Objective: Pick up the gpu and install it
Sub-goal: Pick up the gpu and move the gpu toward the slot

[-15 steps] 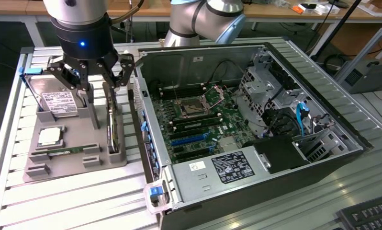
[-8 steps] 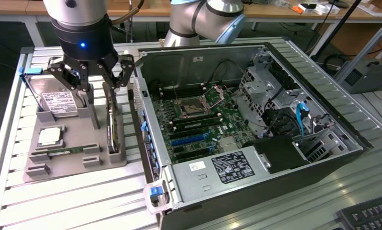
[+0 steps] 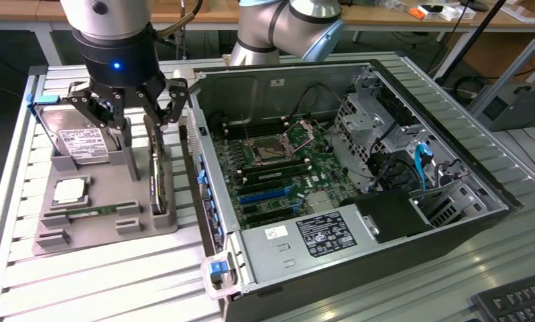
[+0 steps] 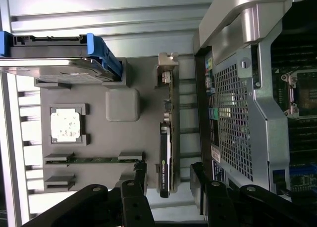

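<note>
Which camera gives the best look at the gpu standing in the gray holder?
The wrist view: the gpu is seen edge-on along its whole length, metal bracket to labelled black end, in the gray holder. The exterior view shows it as a thin dark sliver, its far end partly behind the open tool.

Setting: robotics lab, bench cell.
Evidence:
- industrial robot arm [image 3: 285, 27] at slotted aluminium table [image 3: 17, 268]
- desktop computer case [image 3: 478, 194] lying open on table, motherboard [image 3: 317, 164] exposed
- grey moulded tray [image 3: 88, 235] beside case, loose computer parts each in own slot
- behind: wooden benches [image 3: 384, 15] with clutter, aluminium frame [image 3: 531, 57], cables [image 3: 454, 86] on dark floor
- keyboard [image 3: 518, 302] at table corner
</note>
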Controlling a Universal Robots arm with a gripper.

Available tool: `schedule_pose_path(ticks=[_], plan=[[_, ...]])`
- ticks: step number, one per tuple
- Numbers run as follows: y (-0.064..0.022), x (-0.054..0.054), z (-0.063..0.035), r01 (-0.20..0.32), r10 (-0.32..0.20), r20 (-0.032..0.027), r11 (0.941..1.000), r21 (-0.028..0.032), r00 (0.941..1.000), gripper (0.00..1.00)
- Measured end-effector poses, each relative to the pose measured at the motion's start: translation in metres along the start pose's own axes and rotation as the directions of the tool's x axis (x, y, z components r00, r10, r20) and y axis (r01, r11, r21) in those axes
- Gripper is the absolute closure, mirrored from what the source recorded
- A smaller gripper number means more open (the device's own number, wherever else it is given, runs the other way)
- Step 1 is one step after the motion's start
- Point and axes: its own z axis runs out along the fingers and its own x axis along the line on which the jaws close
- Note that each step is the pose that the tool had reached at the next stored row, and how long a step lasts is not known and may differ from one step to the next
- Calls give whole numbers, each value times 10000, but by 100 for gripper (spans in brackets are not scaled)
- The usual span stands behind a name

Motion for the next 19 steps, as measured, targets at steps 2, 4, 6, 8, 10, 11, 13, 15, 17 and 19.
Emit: schedule_pose_path(ticks=[2,4,6,8,10,11,13,15,17,19], plan=[[0,0,4,0,0,0,10000,0,10000,52],[-1,1,12,0,0,1,10000,-1,10000,52],[-1,4,20,0,0,1,10000,-1,10000,52],[-1,4,28,0,0,1,10000,0,10000,52],[-2,5,36,0,0,0,10000,0,10000,52],[-2,5,41,0,0,1,10000,0,10000,52],[-2,5,50,1,-1,0,10000,0,10000,52],[-3,6,58,0,0,0,10000,0,10000,52],[-3,6,65,0,0,0,10000,0,10000,52],[-3,6,74,0,0,0,10000,0,10000,52]])
